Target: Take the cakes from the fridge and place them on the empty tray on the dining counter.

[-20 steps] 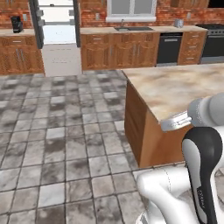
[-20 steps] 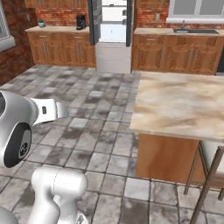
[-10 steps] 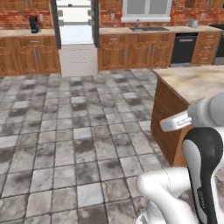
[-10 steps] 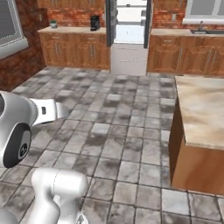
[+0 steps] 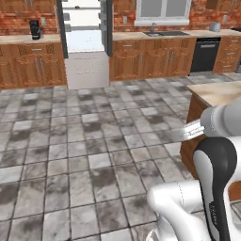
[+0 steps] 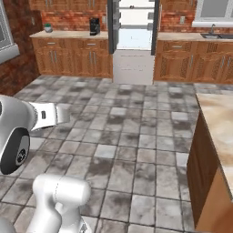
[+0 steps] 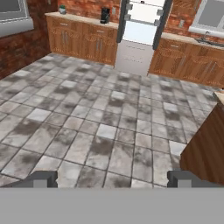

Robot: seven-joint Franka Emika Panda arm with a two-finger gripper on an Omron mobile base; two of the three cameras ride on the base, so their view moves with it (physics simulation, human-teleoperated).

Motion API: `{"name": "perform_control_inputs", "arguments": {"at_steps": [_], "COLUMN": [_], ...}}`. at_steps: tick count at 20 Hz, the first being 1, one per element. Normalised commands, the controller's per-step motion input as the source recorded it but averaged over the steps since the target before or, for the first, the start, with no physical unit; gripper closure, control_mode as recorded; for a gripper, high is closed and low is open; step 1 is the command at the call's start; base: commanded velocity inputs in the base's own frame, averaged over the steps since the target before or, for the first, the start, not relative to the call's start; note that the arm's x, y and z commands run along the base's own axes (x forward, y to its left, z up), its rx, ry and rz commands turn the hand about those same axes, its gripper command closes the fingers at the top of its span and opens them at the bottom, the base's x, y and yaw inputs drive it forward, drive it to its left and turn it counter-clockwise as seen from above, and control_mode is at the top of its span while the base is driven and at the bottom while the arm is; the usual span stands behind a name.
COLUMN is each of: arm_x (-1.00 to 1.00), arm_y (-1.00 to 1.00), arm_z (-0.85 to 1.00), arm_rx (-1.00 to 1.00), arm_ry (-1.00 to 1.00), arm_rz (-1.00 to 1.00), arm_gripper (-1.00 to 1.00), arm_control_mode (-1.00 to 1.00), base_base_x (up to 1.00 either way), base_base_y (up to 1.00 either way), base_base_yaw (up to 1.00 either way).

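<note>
Grey stone tiles run from the robot to the fridge [image 5: 86,44], which stands open against the far brick wall, its long axis upright and its lit inside facing the robot; the cakes are too small to make out in it. The dining counter [image 6: 218,119] shows its near corner to the right. The gripper [image 7: 113,181] holds its jaws wide apart, with nothing between them. Judged as soft, light and easily crushed, each wedge would be best taken gently across its flat sides.
</note>
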Motion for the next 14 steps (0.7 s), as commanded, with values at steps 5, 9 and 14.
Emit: {"name": "perform_control_inputs", "arguments": {"at_steps": [5, 9, 14], "arm_x": [0.00, 0.00, 0.00], "arm_y": [0.00, 0.00, 0.00], "arm_z": [0.00, 0.00, 0.00], "arm_rx": [0.00, 0.00, 0.00], "arm_ry": [0.00, 0.00, 0.00], "arm_rz": [0.00, 0.00, 0.00], "arm_gripper": [-1.00, -1.00, -1.00], "arm_control_mode": [1.00, 1.00, 1.00], "base_base_x": [1.00, 1.00, 1.00], "base_base_y": [0.07, 0.17, 0.04], "base_base_yaw": [-0.10, -0.08, -0.08]}}
